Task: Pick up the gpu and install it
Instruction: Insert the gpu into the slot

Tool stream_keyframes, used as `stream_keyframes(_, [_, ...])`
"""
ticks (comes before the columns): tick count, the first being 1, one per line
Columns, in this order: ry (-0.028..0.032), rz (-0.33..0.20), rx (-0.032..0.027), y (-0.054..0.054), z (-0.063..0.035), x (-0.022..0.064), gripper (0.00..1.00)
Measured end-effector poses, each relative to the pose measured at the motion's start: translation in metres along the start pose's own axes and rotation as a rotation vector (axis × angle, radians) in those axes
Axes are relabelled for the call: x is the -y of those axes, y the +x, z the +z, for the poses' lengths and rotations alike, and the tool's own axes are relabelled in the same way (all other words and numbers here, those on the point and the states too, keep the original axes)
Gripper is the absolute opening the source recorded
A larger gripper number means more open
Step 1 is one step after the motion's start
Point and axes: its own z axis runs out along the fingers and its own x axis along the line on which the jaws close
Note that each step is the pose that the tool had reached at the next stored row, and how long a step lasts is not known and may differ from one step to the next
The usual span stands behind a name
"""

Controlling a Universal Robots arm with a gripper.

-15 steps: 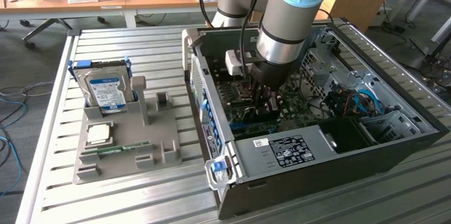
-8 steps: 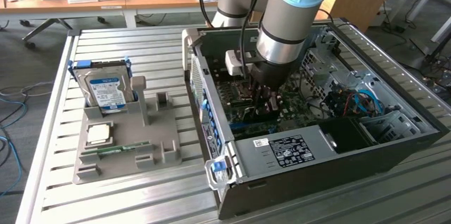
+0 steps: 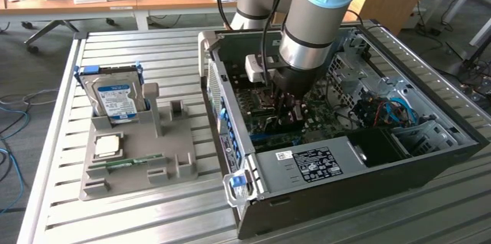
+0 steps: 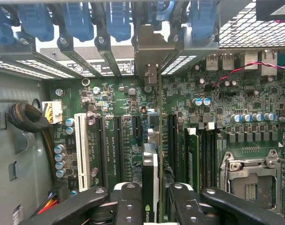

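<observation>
Your black two-finger pincer (image 4: 154, 204) is part-closed and clamped on the gpu (image 4: 151, 168), a thin green expansion card with a dark face. The card stands on edge right between the finger pads (image 4: 128, 199). It runs away from the pincer to its silver metal bracket (image 4: 154, 51), which sits at the row of blue slot latches (image 4: 119, 18). Below it is the green motherboard (image 4: 123, 98), and the card lines up parallel with the long black expansion slots (image 4: 107, 150). Can't tell if its edge connector touches a slot.

In the exterior view your grey arm (image 3: 314, 19) reaches down into the open black tower case (image 3: 429, 160). The grey parts tray (image 3: 138, 180) with the silver hard drive (image 3: 115, 95) sits well apart, on the exterior view's left.
</observation>
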Motion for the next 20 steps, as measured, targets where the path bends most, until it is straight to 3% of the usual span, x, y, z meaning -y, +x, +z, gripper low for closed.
stream_keyframes(12, [0.0001, 0.000, -0.0002, -0.0004, -0.0039, 0.0000, 0.26])
stream_keyframes(17, [0.0001, -0.002, -0.0065, -0.0004, -0.0040, 0.0001, 0.26])
stream_keyframes(20, [0.0001, -0.003, -0.0066, -0.0004, -0.0040, 0.0001, 0.26])
